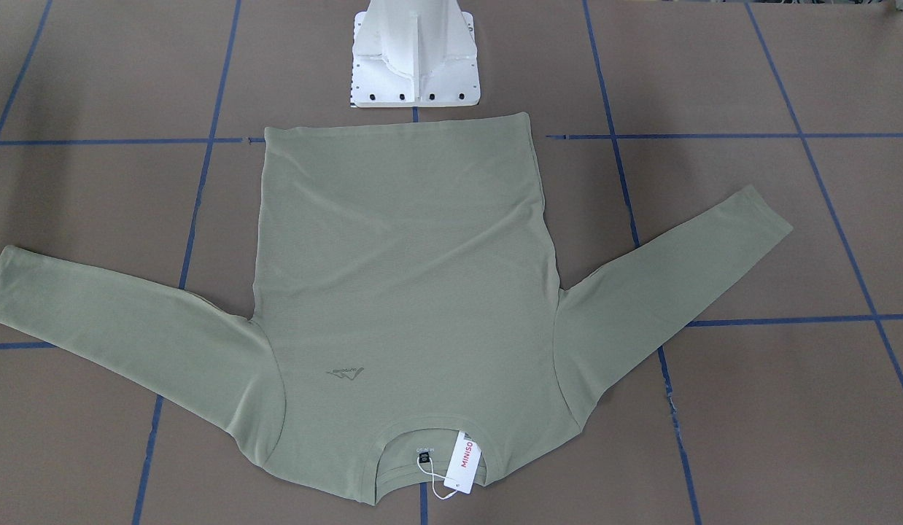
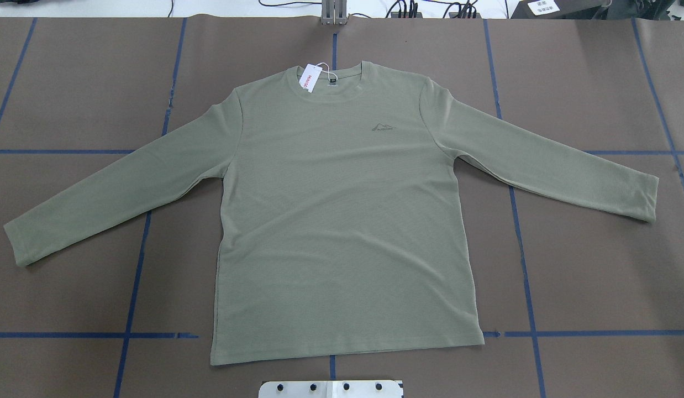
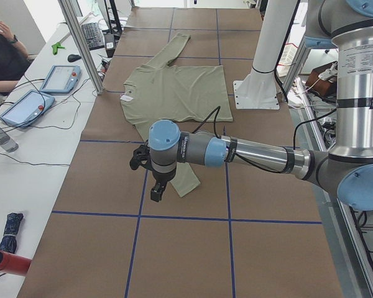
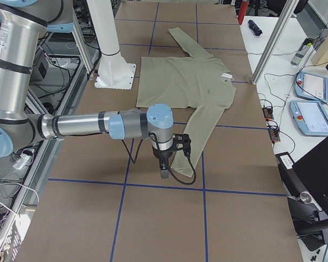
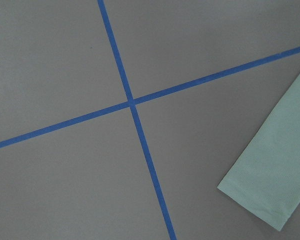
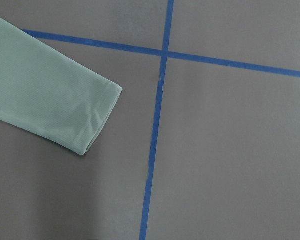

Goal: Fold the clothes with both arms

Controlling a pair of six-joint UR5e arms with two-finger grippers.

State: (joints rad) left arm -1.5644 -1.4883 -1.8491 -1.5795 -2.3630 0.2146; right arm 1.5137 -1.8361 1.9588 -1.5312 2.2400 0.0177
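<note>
Overhead exterior shows us the shirt (image 2: 342, 221) lying flat, front up, on the brown surface (image 2: 596, 276), with its sleeves angled outward and its hang tag (image 2: 308, 77) at the neck. From the side views, the left gripper (image 3: 156, 194) and right gripper (image 4: 163, 172) hover near the cuffs. We cannot tell whether their fingers are apart or together.

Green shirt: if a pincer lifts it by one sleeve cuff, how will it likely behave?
Probably floppy: the shirt lies flat with soft ripples, so a lifted cuff would likely trail the sleeve in a drape. Likely light, being thin knit. Pushed, it would probably bunch rather than slide on the matte table cover.
</note>
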